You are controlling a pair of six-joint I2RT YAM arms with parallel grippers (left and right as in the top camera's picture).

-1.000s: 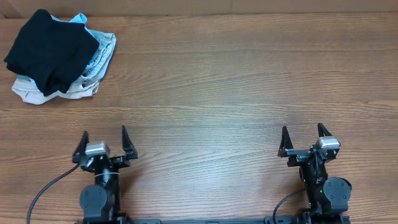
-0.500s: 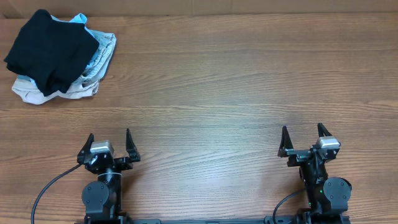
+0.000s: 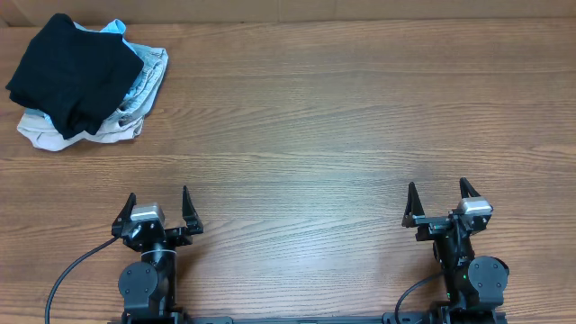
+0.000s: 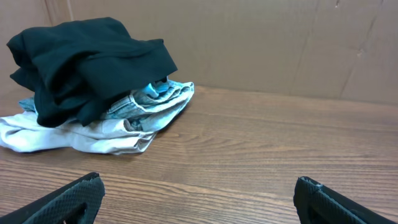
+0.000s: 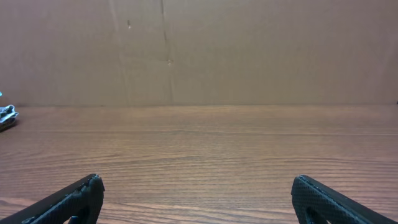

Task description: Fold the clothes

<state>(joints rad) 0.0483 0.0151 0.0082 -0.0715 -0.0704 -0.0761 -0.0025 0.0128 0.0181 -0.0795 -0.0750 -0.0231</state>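
Observation:
A heap of garments lies at the table's far left corner. On top sits a bundled black garment (image 3: 72,72) (image 4: 87,59); no collar, logo or label shows on it, so I cannot tell whether it is the clothes of the task. My left gripper (image 3: 159,194) (image 4: 198,179) stands open near the front edge, well short of the heap, with only bare wood between its fingers. My right gripper (image 3: 437,184) (image 5: 196,178) stands open at the front right, also holding nothing.
Under the black garment lie blue denim (image 3: 148,81) (image 4: 155,99) and a beige cloth (image 3: 54,135) (image 4: 74,134). A sliver of the heap (image 5: 6,117) shows at the left edge of the right wrist view. A brown cardboard wall (image 5: 249,50) stands behind the table's far edge.
The left gripper shifted slightly right and toward the front edge a second ago, then stayed still. The right gripper and the heap have not moved.

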